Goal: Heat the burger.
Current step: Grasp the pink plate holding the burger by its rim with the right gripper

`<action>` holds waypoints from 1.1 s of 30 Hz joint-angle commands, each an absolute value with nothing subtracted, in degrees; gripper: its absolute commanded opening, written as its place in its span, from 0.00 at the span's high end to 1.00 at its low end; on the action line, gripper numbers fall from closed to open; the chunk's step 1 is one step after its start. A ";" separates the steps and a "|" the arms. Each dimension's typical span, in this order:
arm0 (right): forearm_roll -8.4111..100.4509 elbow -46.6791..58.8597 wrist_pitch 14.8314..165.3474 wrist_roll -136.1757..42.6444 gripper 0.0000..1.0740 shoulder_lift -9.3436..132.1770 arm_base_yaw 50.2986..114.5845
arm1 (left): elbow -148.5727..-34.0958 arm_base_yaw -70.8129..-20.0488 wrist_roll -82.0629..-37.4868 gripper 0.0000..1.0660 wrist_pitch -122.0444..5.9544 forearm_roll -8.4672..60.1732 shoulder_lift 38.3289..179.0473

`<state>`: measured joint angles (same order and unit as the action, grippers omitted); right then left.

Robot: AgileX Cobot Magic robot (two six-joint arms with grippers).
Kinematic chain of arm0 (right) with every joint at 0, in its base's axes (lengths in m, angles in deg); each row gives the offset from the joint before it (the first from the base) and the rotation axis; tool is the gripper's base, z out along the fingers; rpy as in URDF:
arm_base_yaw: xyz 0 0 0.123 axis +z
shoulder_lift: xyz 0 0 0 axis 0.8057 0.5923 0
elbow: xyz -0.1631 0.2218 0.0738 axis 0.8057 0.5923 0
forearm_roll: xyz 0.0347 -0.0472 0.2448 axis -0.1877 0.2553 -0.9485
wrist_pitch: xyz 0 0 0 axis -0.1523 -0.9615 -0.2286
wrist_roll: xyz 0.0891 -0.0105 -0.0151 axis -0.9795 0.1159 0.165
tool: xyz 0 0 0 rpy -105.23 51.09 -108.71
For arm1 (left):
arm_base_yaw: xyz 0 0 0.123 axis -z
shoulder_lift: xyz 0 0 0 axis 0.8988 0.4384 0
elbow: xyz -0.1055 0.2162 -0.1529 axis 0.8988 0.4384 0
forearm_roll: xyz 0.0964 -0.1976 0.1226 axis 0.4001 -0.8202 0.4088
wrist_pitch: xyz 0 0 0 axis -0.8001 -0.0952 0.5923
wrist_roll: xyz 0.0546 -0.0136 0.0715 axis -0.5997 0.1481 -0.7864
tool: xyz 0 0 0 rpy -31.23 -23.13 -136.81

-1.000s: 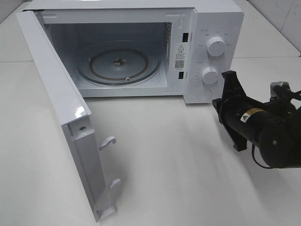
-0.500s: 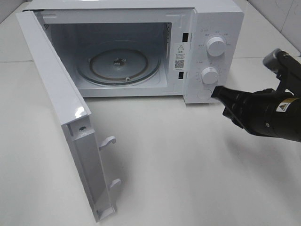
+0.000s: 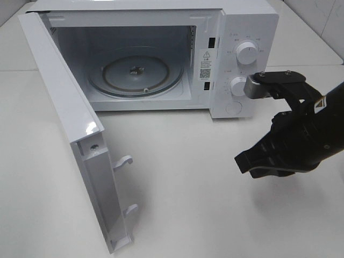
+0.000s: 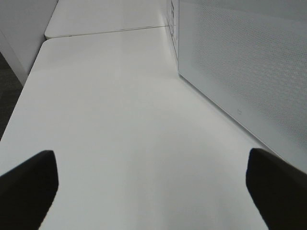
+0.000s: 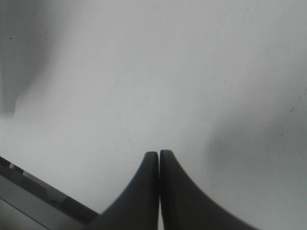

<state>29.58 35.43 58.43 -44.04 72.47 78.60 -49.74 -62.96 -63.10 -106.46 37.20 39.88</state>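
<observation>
A white microwave is standing at the back of the white counter, its door hanging wide open on the left hinge and swinging out toward the front. Inside, a round glass turntable is lying flat on the cavity floor. On the panel at the right, an upper knob is sitting above a lower knob, with a round button beneath. 2 white latch hooks are sticking out of the door's free edge, 1 above the other.

White table, a white microwave on its far part, door wide open leftward.
</observation>
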 commanded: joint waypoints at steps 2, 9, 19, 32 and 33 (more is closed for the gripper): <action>31.98 33.71 57.29 -42.90 0.97 72.13 78.37 | -49.68 -62.56 -62.98 0.06 -106.23 37.14 38.79; 33.87 33.08 52.76 -46.68 0.89 72.13 78.37 | -49.68 -62.56 -62.98 0.06 -106.23 37.14 38.79; 40.69 33.08 48.18 -56.25 0.05 72.13 78.37 | -49.68 -62.56 -62.98 0.06 -106.23 37.14 38.79; 51.00 33.08 48.23 -64.90 0.08 75.63 64.91 | -49.68 -62.56 -62.98 0.06 -106.23 37.14 38.79; 51.52 33.08 48.35 -64.33 0.09 77.34 62.62 | -49.68 -62.56 -62.98 0.06 -106.23 37.14 38.79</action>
<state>50.37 33.36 48.41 -63.81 75.51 65.25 -49.74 -62.96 -63.10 -106.46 37.20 39.88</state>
